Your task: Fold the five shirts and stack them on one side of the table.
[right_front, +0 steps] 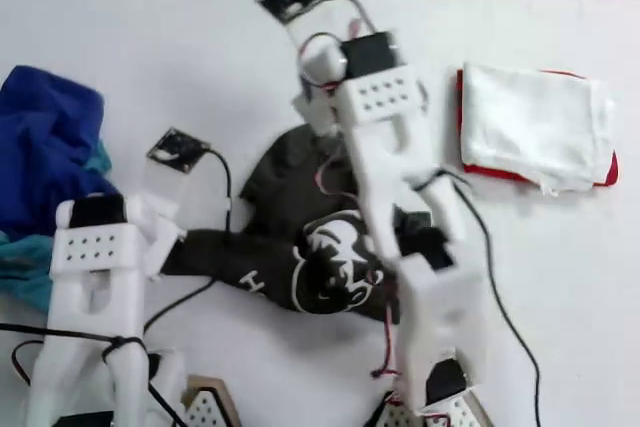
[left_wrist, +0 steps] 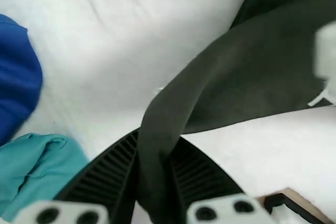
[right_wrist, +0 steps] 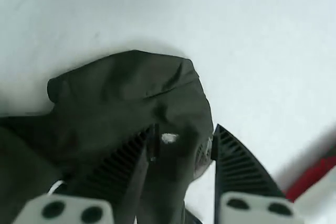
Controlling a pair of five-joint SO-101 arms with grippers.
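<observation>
A black shirt (right_front: 300,242) with a white print lies crumpled at the table's middle. My left gripper (right_front: 172,247) is at its left end, shut on a stretched sleeve (left_wrist: 173,108), which runs between the ribbed fingers (left_wrist: 113,169). My right gripper (right_front: 312,115) is over the shirt's far edge, and the bunched black cloth (right_wrist: 131,98) with a small white tag fills the gap between its fingers (right_wrist: 233,161). A folded white shirt (right_front: 535,122) lies on a folded red one (right_front: 608,173) at the right. A blue shirt (right_front: 45,142) and a teal shirt (right_front: 22,265) are heaped at the left.
Cables (right_front: 500,297) trail from both arms across the table. The arm bases (right_front: 440,397) stand at the near edge. Bare white table (right_front: 180,47) stretches along the far side.
</observation>
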